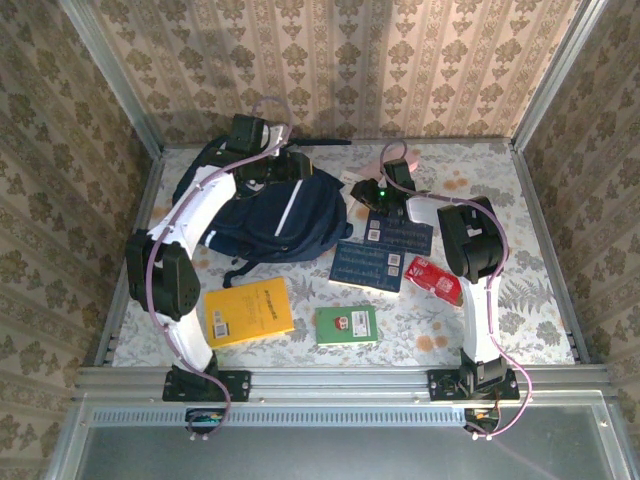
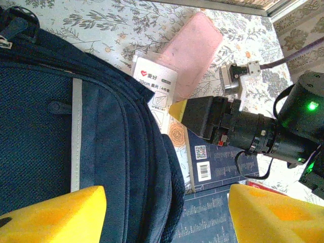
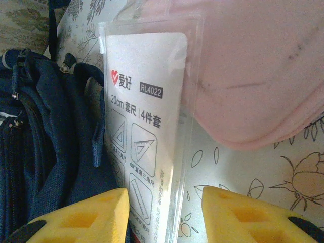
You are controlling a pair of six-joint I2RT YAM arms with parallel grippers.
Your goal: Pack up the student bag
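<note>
Right gripper (image 3: 166, 202) straddles ruler packet (image 3: 144, 126), jaws apart, between pink case (image 3: 253, 76) and student bag (image 3: 45, 152); left gripper (image 2: 164, 195) spread above it

The overhead view is evenly and warmly lit, with only soft shadows around the student bag (image 1: 275, 215). The left wrist picture is sharp, though the tablecloth (image 2: 126, 25) washes out (most toward the upper right). In the right wrist picture the pink pouch (image 3: 253, 76) glares pale and slightly blurred.
</note>
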